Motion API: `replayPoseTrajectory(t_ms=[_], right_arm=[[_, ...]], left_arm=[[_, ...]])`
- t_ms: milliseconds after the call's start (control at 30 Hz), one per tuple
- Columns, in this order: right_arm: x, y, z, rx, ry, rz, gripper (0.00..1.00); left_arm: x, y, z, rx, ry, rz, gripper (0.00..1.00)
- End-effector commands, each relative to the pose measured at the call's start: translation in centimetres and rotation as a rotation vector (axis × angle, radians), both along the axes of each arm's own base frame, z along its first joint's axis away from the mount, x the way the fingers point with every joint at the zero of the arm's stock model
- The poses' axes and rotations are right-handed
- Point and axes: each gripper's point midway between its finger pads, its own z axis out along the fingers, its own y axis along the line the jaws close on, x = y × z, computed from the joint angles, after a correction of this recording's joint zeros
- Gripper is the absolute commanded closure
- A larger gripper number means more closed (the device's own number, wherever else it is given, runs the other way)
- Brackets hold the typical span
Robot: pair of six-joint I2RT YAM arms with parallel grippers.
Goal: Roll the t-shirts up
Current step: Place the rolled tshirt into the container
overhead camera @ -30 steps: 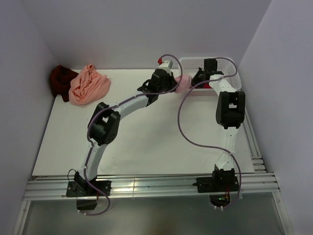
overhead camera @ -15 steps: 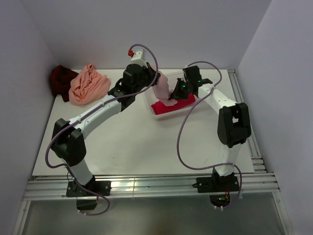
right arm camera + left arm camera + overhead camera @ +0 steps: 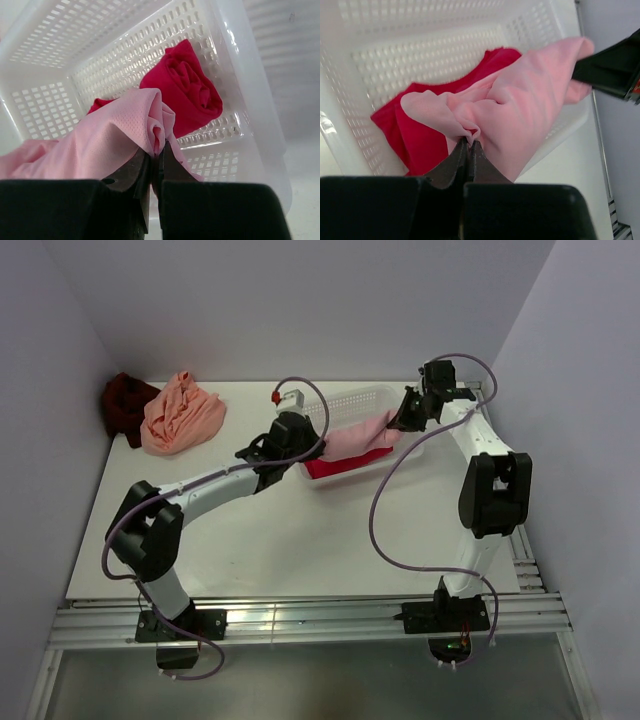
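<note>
**Supervisor:** Report the state of both grippers.

**Operator:** I read the left gripper (image 3: 469, 142) as pressed together, pinching a fold of the light pink cloth t-shirt (image 3: 530, 95). The right gripper (image 3: 156, 150) is also pressed together, nipping a bunched edge of the same shirt.

**Supervisor:** Give the location of that shirt.

**Operator:** It is stretched between the two grippers, raised over the white lattice plastic basket (image 3: 350, 395). In the top view I see the left gripper holding the end at the basket's left side. The right gripper holds the end at its right side. In the left wrist view, part of the cloth hangs across the basket's right-hand wall.

**Supervisor:** State the basket contents.

**Operator:** A crimson-pink cloth t-shirt (image 3: 185, 95) lies inside, below the pink cloth. In the right wrist view one end sits against the basket wall and looks rolled.

**Supervisor:** Give the basket position and the other shirts.

**Operator:** The basket sits toward the far edge of the white worktop (image 3: 300, 540), right of centre. A crumpled peach-orange cloth t-shirt (image 3: 180, 415) lies near the far left corner. A dark maroon cloth t-shirt (image 3: 125, 405) is bunched in that corner, touching it. Both are well apart from the basket.
</note>
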Motion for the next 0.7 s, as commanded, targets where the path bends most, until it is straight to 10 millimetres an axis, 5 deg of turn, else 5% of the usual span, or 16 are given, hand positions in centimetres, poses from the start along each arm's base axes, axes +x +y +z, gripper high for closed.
replayPoseTrajectory(t_ms=[0, 167, 433, 667], right_arm=[[0.2, -0.9, 1.6, -0.064, -0.047, 0.000, 1.00], [0.4, -1.2, 1.3, -0.080, -0.048, 0.006, 1.00], [2.8, 0.7, 4.2, 0.017, -0.125, 0.048, 1.00], [6.5, 2.6, 6.1, 0.109, -0.188, 0.085, 1.00]], left_arm=[[-1.3, -0.7, 1.8, -0.070, -0.022, 0.023, 1.00], [-2.2, -0.5, -0.1, -0.065, 0.008, 0.051, 1.00], [-0.5, 0.2, 4.4, -0.023, -0.074, 0.093, 1.00], [2.3, 2.0, 4.6, -0.014, -0.097, 0.135, 1.00]])
